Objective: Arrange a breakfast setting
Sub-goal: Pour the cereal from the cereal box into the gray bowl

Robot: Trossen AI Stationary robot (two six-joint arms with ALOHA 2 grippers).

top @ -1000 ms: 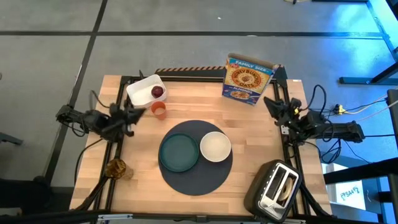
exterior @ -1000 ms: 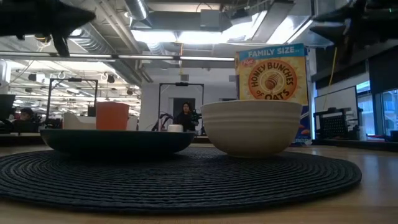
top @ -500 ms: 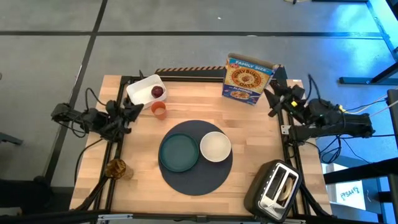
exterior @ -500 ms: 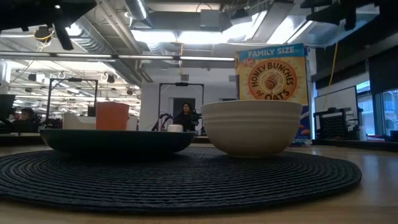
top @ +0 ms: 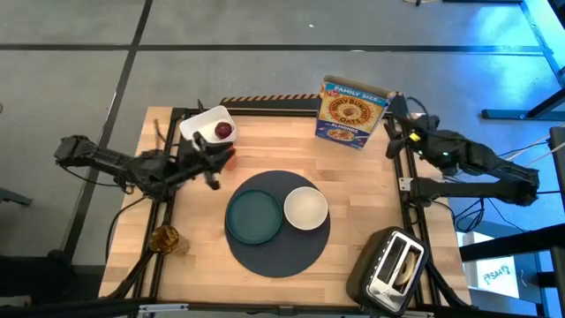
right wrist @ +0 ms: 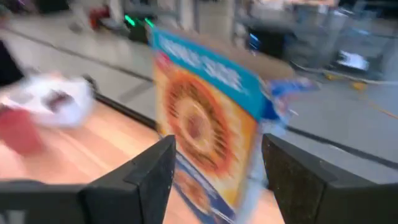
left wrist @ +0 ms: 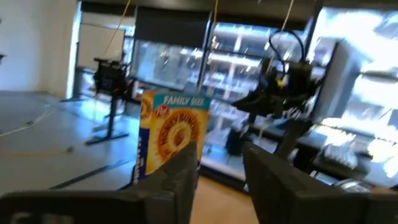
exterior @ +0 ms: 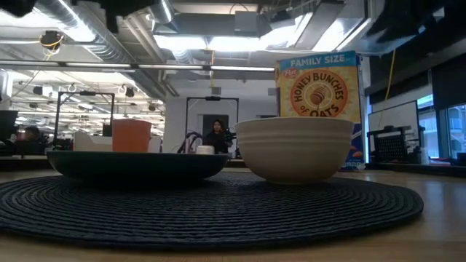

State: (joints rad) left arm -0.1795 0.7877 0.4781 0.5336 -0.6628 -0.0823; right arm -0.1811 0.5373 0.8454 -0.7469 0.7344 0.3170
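Note:
The round dark-navy mat [top: 281,252] lies mid-table with the teal plate [top: 253,216] and the white bowl [top: 305,208] on it. In the low view the small orange cup [exterior: 131,136] stands behind the plate. A red apple [top: 223,131] rests in a white tray [top: 201,124] at the far left. The bagel [top: 165,238] sits in the toaster's slot. My left gripper [top: 219,161] hangs open above the cup's place; the left wrist view shows my left gripper [left wrist: 221,180] with nothing between its fingers. My right gripper [top: 395,119] is open beside the cereal box, and my right gripper [right wrist: 217,180] faces it. Cutlery is out of view.
A cereal box [top: 353,110] stands upright at the far edge, right of centre. A dark toaster [top: 388,265] sits at the near right corner. Bare wood shows between the mat and the box, and near the front left.
My left gripper has swung from the table's left edge toward the middle, rising, and now hangs over the orange cup. My right gripper has risen, turned and gone toward the far edge, up to the cereal box. Nothing on the table has moved.

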